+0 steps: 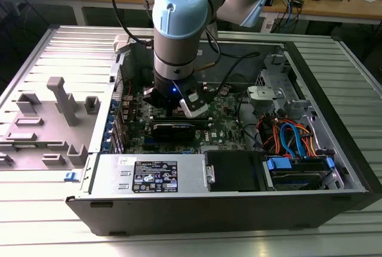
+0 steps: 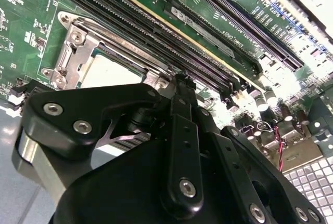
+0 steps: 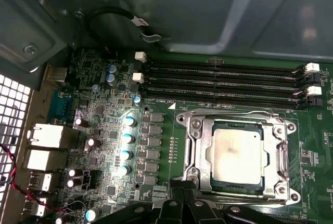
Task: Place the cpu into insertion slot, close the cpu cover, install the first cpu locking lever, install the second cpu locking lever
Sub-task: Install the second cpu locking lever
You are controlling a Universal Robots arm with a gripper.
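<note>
Hovering over the motherboard (image 1: 227, 127) inside the open PC case (image 1: 334, 149), the gripper (image 3: 182, 199) is seen just beside the insertion slot (image 3: 195, 125), at the socket's 6 o'clock edge in the first wrist view. The cpu (image 3: 237, 156) is seated in the slot, metal top up, and the cpu cover (image 3: 278, 154) is lying closed around it as a silvery frame. The fingers are shut: the tips are bunched close in both wrist views, with nothing seen held. In the second wrist view the cpu (image 2: 112, 70) is found at 11 o'clock of the gripper (image 2: 179, 86). The memory slots (image 3: 223, 81) are set at 12 o'clock of the socket in the first wrist view. The lever on the memory-slot side is down along the socket's edge; the state of the lever on the opposite side cannot be made out.
</note>
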